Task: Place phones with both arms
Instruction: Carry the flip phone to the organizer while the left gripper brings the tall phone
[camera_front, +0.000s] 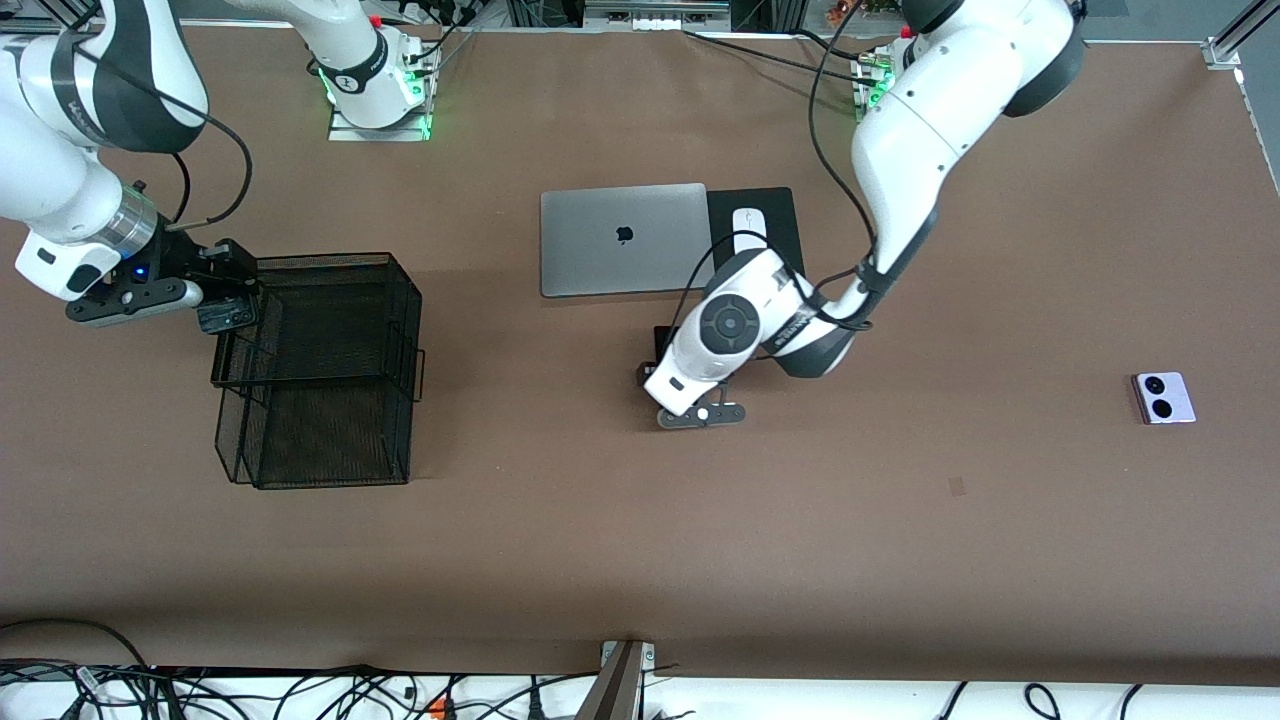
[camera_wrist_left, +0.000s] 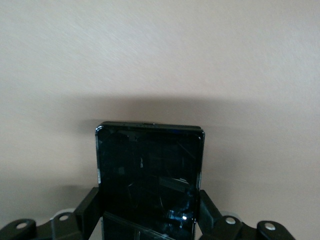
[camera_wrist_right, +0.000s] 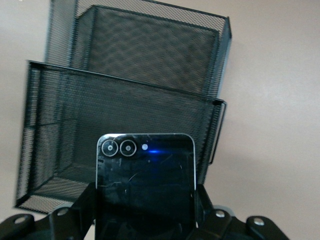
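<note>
Overhead, right pincer (camera_front: 232, 312) grips flip phone (camera_wrist_right: 145, 187) above mesh tray (camera_front: 330, 380).

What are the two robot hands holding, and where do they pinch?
Right gripper: black flip phone, by its side edges. Left gripper: black slab phone, by its long edges near one end.

The front view looks steeply down from high across the table (camera_front: 640, 540) toward the arm bases along its top edge, while each wrist view looks close along its own gripper, the right one sharing the mesh tray (camera_wrist_right: 125, 110) seen at the front view's left.
</note>
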